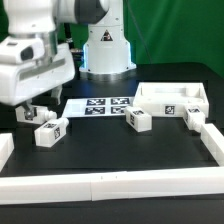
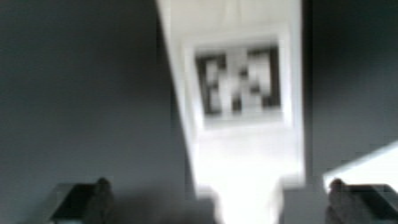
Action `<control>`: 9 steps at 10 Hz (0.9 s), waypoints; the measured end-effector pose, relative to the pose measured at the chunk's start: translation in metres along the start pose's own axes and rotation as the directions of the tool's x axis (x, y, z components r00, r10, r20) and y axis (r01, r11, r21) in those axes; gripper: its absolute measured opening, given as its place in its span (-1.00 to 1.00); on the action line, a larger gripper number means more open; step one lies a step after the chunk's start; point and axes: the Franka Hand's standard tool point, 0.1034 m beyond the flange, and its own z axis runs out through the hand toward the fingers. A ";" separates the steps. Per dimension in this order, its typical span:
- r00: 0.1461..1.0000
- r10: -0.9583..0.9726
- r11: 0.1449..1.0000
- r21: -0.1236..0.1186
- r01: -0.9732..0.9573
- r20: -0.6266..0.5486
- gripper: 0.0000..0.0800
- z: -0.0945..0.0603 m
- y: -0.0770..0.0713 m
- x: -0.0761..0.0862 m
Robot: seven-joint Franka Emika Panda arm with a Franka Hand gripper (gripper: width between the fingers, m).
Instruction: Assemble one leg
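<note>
The dark worktop (image 1: 110,150) carries everything. The arm (image 1: 35,60) stands over the side at the exterior view's left. A square white panel (image 1: 170,97) lies well apart on the exterior view's right, and the marker board (image 1: 100,105) lies between the two. A second leg (image 1: 138,120) lies close beside the one under the gripper, and a third and a fourth leg (image 1: 195,119) sit farther off.

The leg (image 1: 50,131) that matters lies on the worktop just below and beside the end effector (image 1: 36,113). In the wrist view this leg (image 2: 240,90) runs lengthwise straight away from the end effector (image 2: 222,200), with its long axis passing through the gap. The dark fingertips (image 2: 80,200) stand spread, one on either side. The picture is blurred, but they seem clear of its faces – nothing is pinched. The coming move looks like a rise up and away, leaving the leg on the worktop.
</note>
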 end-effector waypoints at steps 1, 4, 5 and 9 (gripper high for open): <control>0.997 0.075 0.997 -0.005 -0.075 -0.001 0.59 -0.014 -0.003 0.018; 0.966 0.258 0.966 -0.011 -0.259 -0.010 0.62 -0.034 -0.016 0.081; 0.979 0.203 0.979 -0.010 -0.203 -0.006 0.62 -0.033 -0.015 0.076; 0.953 0.303 0.953 -0.001 -0.303 -0.005 0.62 -0.031 -0.026 0.089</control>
